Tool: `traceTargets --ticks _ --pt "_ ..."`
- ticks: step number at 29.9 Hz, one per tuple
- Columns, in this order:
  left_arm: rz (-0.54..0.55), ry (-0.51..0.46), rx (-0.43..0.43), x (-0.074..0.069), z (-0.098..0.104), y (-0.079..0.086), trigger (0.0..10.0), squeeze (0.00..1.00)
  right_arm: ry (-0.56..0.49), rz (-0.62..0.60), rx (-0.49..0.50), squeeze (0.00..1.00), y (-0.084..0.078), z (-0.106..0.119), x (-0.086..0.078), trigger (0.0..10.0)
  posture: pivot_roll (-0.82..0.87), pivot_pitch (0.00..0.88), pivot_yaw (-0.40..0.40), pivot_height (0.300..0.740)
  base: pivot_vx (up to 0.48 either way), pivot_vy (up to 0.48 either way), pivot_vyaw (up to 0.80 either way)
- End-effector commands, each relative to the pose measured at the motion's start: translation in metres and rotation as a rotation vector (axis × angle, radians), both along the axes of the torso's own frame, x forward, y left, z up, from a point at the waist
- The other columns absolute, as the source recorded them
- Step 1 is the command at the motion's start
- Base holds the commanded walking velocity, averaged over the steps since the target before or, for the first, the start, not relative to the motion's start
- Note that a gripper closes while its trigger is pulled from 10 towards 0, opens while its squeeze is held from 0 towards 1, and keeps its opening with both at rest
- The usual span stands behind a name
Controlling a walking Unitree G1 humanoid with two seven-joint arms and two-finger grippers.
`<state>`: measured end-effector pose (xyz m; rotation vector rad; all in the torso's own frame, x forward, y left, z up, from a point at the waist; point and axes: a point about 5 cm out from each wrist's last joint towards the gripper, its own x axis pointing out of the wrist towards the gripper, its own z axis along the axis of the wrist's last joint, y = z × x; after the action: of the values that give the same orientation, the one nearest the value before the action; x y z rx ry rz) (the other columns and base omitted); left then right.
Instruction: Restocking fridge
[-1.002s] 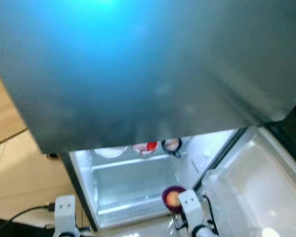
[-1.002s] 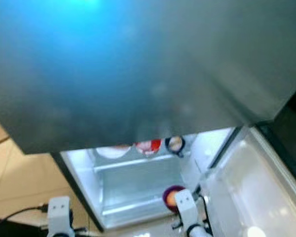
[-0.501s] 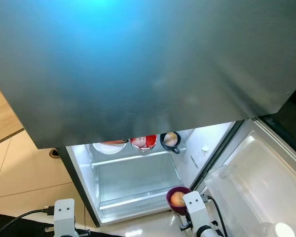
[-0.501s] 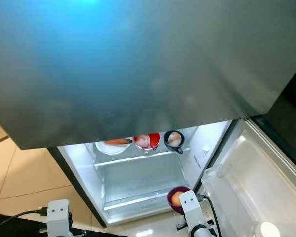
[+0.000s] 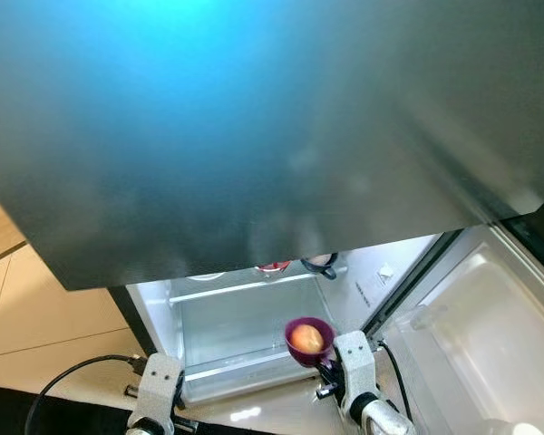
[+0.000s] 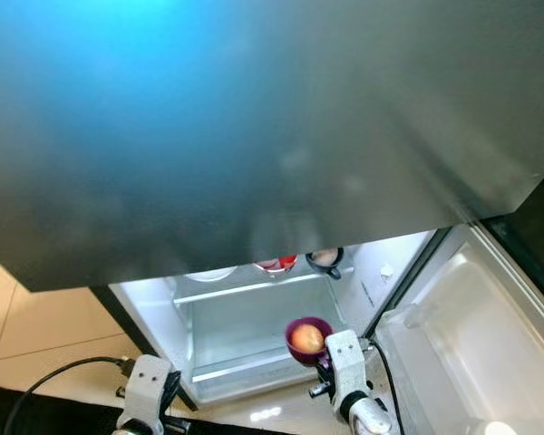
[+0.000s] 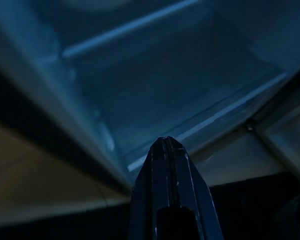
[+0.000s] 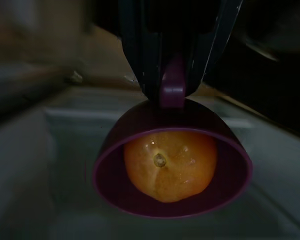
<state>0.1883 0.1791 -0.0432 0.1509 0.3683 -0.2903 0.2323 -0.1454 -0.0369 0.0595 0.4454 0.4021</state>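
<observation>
Fridge: grey upper door face takes up most of the head views, lit lower compartment open below it, its open door swung out on the robot's right with white bins. Camera has shifted since 0.5 s ago, so the upper door now covers more of the top shelf; the plate, red bowl and dark mug on that shelf show as slivers only, no sign they moved themselves. Lower shelf bare glass, floor tiles beige at left. Right arm has come forward and inward: the purple cup was at the compartment's front right corner 0.5 s ago, now it's in over the front edge of the lower shelf, more central. Can't tell if it touches the shelf. Right pincer clenched on cup handle, fingers either side of the handle, cup mouth tilted toward wrist camera. Orange fruit sits inside the cup, stem dimple facing out. Left arm has also come up and in, wrist block nearer the fridge's front left corner than before. Left pincer closed, empty, fingertips pressed together, pointing at the lower shelf front edge, not touching anything I can see. Black cable hangs from the left arm's wrist.
</observation>
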Motion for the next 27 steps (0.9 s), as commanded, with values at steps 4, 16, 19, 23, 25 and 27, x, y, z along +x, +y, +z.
traceTargets --ticks 4,16,19,23,25,27 --pt "-0.006 -0.029 0.037 0.005 0.005 0.009 10.0 0.0 -0.053 0.016 -0.012 0.0 0.007 0.01 0.013 10.0 -0.09 0.111 -0.046 0.731 0.0 0.0 0.0" --pt "0.005 -0.113 0.045 0.009 0.014 0.006 10.0 0.0 -0.232 0.079 0.068 0.0 0.017 0.038 0.033 10.0 -0.1 0.099 -0.045 0.701 0.0 0.0 0.0" --pt "0.01 -0.114 0.043 0.007 0.014 0.006 10.0 0.0 -0.237 0.092 0.081 0.0 0.018 0.041 0.035 10.0 -0.09 0.101 -0.046 0.701 0.0 0.0 0.0" --pt "0.022 -0.116 0.043 0.004 0.013 0.006 10.0 0.0 -0.282 0.11 0.103 0.0 0.02 0.048 0.039 10.0 -0.09 0.101 -0.047 0.701 0.0 0.0 0.0" --pt "0.053 -0.122 0.042 0.001 0.013 0.009 10.0 0.0 -0.328 0.126 0.126 0.0 0.022 0.057 0.042 10.0 -0.09 0.102 -0.045 0.696 0.0 0.0 0.0" --pt "0.081 -0.131 0.048 0.0 0.014 0.012 10.0 0.0 -0.357 0.154 0.135 0.0 0.024 0.064 0.046 10.0 -0.09 0.104 -0.044 0.686 0.0 0.0 0.0"
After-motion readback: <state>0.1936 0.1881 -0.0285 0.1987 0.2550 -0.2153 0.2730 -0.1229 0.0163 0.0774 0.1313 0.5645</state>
